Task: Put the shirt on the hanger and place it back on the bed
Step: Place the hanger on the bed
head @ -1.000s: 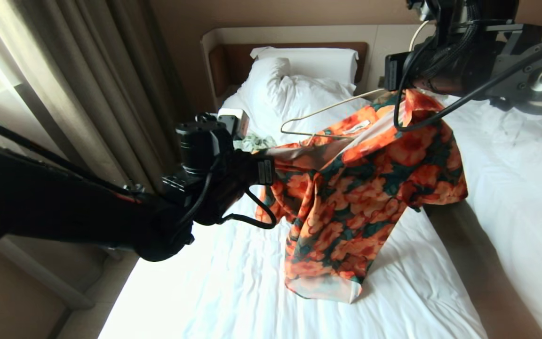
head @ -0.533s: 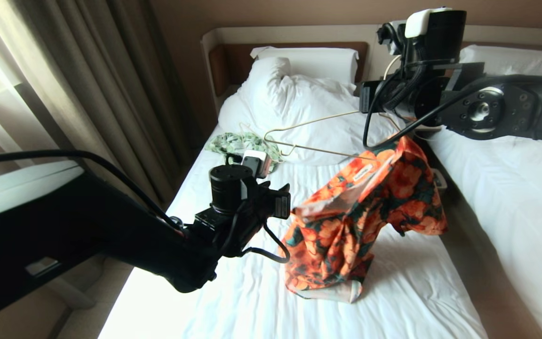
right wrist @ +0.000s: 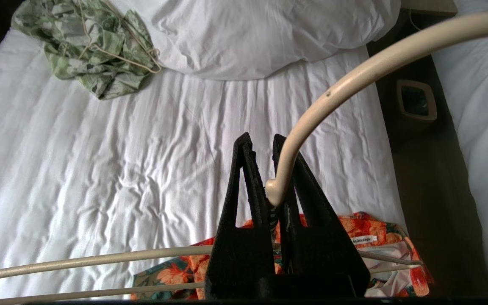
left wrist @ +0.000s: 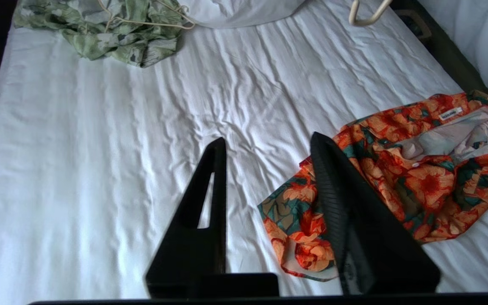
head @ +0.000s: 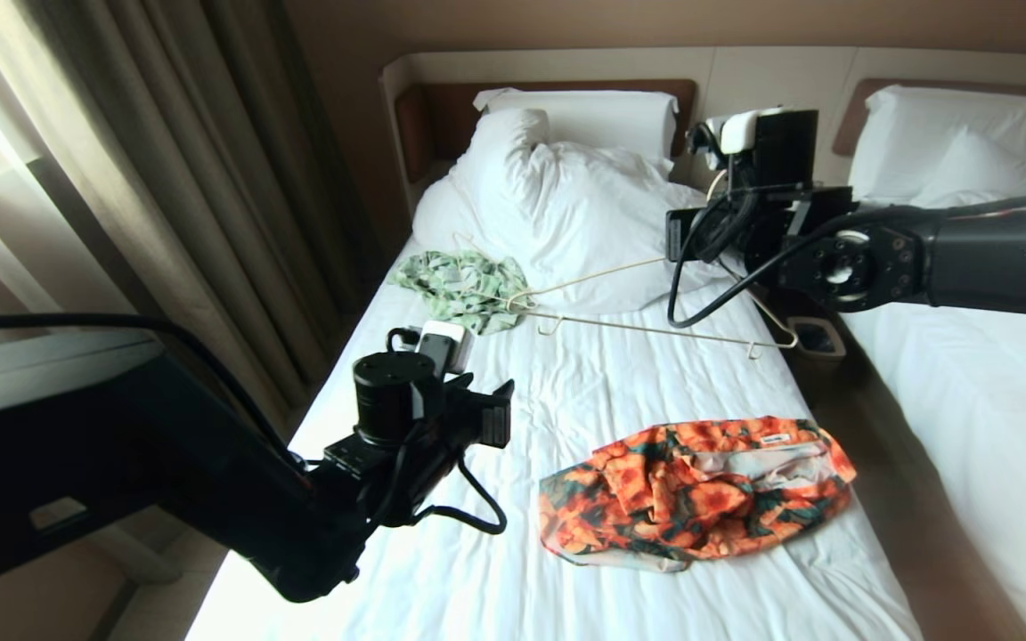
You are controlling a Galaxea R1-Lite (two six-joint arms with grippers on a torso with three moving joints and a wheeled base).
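Jaws: left gripper stood released and empty; right gripper was clenched on the hanger, held bare above the bed.
Shirt lay crumpled near the bed's right edge, so hanging looked unfinished; next, 1 collar pickup, with open sheet leftward.

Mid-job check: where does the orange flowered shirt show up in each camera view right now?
Head view: the shirt lies crumpled on the bed's white sheet, lower centre-right.
Left wrist view: the shirt is at right, partly behind one finger of the left end effector.
Right wrist view: the shirt shows at the bottom edge, mostly hidden.
Shared landmark: the pale green garment.
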